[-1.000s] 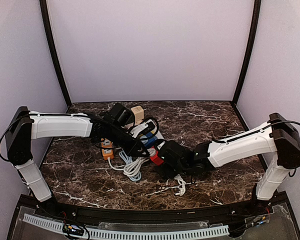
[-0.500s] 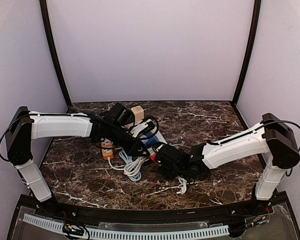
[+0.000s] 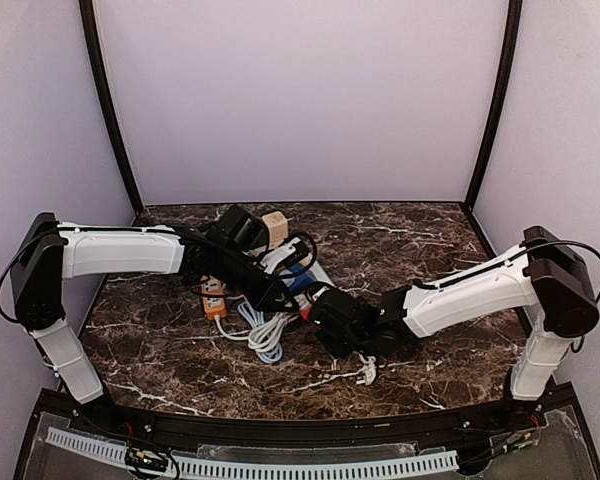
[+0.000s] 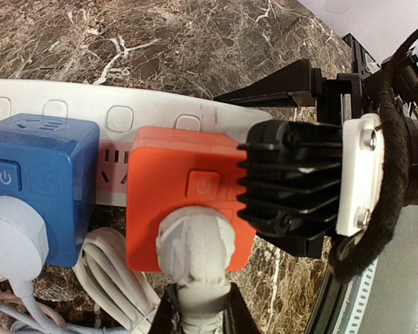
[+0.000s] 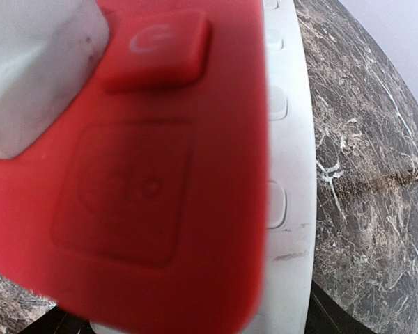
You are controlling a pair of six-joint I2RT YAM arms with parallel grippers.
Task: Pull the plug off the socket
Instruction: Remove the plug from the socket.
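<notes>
Dark marble table (image 3: 430, 240), lilac walls (image 3: 300, 100); left claw (image 4: 198, 307) tight on white plug (image 4: 195, 243); right claw (image 3: 316, 311) grip unclear.

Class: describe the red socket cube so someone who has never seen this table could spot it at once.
On the dark marble table lies a white power strip with two cubes plugged in side by side. The red socket cube sits at the strip's end, beside a blue cube. Each holds a white plug, so colour decides.

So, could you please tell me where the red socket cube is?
In the left wrist view the red socket cube sits centre on the white power strip, right of the blue cube, a white plug in its face.
</notes>
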